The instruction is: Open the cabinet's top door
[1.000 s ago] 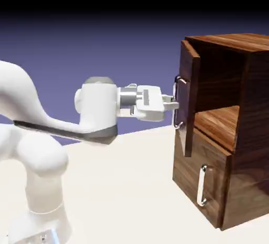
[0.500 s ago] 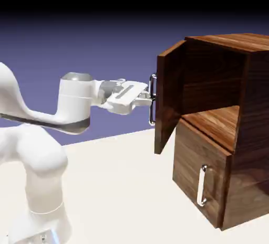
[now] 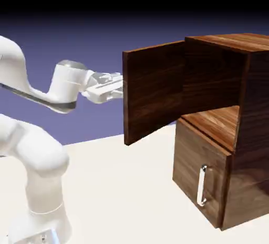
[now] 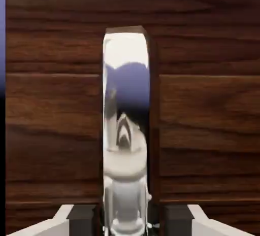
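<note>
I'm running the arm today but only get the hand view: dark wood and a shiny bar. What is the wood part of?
Observer: It's the upper door of a wooden cabinet, swung wide open.
Visitor: Oh! So is there anything below that door's compartment?
Observer: Yes, a lower panel with its own silver handle, and it is closed.
Visitor: And where's the arm, inside the cabinet?
Observer: No, the white arm is outside, reaching to the door's outer face from the exterior view's left.
</note>
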Robot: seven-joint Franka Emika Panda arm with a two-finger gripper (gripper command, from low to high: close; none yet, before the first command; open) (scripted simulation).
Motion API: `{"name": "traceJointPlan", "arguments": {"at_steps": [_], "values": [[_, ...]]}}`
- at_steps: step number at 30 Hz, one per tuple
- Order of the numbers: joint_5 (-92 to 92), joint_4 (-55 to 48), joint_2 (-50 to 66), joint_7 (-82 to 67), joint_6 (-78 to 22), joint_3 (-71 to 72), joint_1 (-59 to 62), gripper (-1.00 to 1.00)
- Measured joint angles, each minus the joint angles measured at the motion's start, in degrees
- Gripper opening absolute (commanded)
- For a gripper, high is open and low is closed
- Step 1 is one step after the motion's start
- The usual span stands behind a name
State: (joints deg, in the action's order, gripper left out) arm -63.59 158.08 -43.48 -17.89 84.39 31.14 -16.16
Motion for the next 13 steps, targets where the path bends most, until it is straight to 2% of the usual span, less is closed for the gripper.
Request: {"name": "traceJointPlan", "arguments": {"at_steps": [12, 13], "values": [[11.7, -22.9, 24.9, 10.6, -26.0, 16.4, 11.7, -1.00], [11.7, -23.2, 25.2, 10.8, -26.3, 16.5, 11.9, 1.00]]}}
